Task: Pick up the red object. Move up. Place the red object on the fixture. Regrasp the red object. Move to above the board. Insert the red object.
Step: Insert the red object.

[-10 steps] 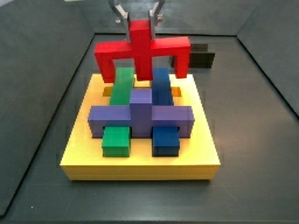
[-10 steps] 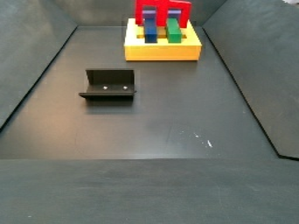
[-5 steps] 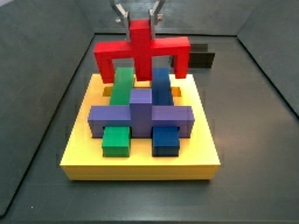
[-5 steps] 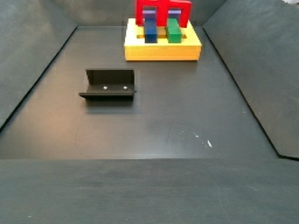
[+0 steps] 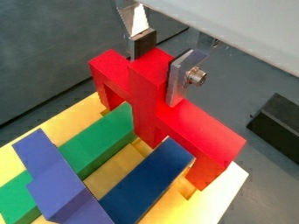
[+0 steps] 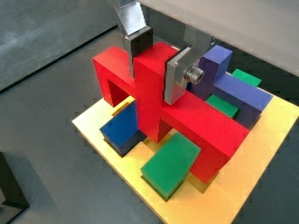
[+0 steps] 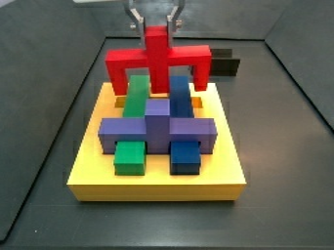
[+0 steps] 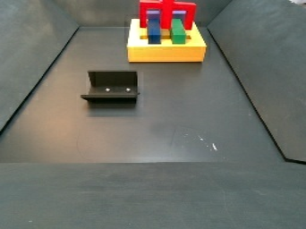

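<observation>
Gripper [image 5: 158, 63] clamped on red object's [image 5: 163, 109] middle prong, above the yellow board's [image 7: 156, 183] far end, green block [image 5: 100, 149] and blue block [image 5: 146, 179] seated in board slots, prongs pointed down.

My gripper [image 5: 156, 59] hangs over the far end of the board [image 7: 156, 181], fingers pointing straight down. In both wrist views my two flat silver fingers [image 6: 183, 75] stand parallel, their dark pads pressed against opposite faces of the middle prong of the red object [image 5: 146, 87], which stands upright between them. My jaws are closed tight on that prong. In a side view my gripper [image 7: 154, 21] shows only as the finger tips reaching down from the top edge. My arm and wrist are out of sight.
</observation>
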